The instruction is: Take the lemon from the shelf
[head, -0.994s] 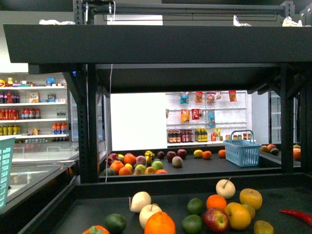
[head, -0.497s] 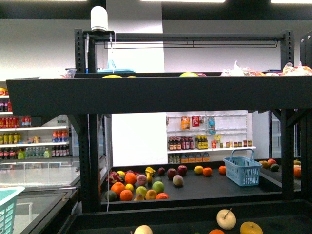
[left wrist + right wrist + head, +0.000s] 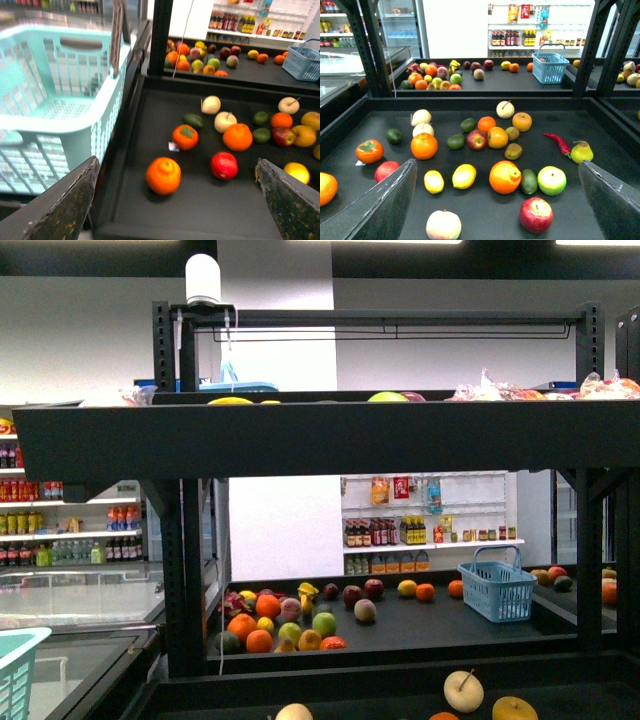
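While the black shelf (image 3: 300, 435) fills everything, both the left gripper (image 3: 177, 161) and right gripper (image 3: 497, 164) hang spread wide over its tray (image 3: 600, 165), and the lemon (image 3: 464, 176) sits below, between the right one's jaws, untouched.

The lemon (image 3: 464, 176) is bright yellow, smooth and oval. It lies on its side on the dark floor of the shelf's (image 3: 320, 435) low tier, toward the near rim. The shelf is a black metal rack with perforated uprights and wide, shallow-rimmed tiers. A blurred yellow patch in the left wrist view may be the same lemon, half hidden.
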Controlling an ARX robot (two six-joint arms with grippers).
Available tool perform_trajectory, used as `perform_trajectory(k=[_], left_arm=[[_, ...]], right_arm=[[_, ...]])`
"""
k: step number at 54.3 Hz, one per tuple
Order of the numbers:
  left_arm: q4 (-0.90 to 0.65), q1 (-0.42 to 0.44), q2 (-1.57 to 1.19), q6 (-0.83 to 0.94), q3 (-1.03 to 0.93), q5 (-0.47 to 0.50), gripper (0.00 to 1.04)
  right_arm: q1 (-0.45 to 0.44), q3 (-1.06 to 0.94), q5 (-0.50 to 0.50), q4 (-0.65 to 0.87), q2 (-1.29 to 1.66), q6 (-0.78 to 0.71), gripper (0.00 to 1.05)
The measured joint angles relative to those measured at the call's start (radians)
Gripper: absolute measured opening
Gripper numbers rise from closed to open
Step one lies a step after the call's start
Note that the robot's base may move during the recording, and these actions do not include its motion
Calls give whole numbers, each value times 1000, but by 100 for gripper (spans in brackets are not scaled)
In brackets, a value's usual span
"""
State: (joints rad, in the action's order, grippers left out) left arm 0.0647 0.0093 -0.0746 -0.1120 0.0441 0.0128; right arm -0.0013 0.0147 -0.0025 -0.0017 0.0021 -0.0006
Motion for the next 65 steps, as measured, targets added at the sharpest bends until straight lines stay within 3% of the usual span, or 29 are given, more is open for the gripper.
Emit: perform_trajectory(k=[15,26,38,54,65], left_arm=[[-307,234,-580,-341,310,-332,97],[-352,425,-986,-652,591,-516,97],[-497,516,-1328,-972,808,-571,97],[-644,507,-1566,-1234,985,-564,97],[-629,483,-1670,-1313,1098,-525,97]], right_arm=[[0,0,-1,0,0,0,97],[0,0,-1,0,0,0,97],[0,0,-1,0,0,0,97],[0,0,-1,0,0,0,97],[0,0,-1,0,0,0,97]])
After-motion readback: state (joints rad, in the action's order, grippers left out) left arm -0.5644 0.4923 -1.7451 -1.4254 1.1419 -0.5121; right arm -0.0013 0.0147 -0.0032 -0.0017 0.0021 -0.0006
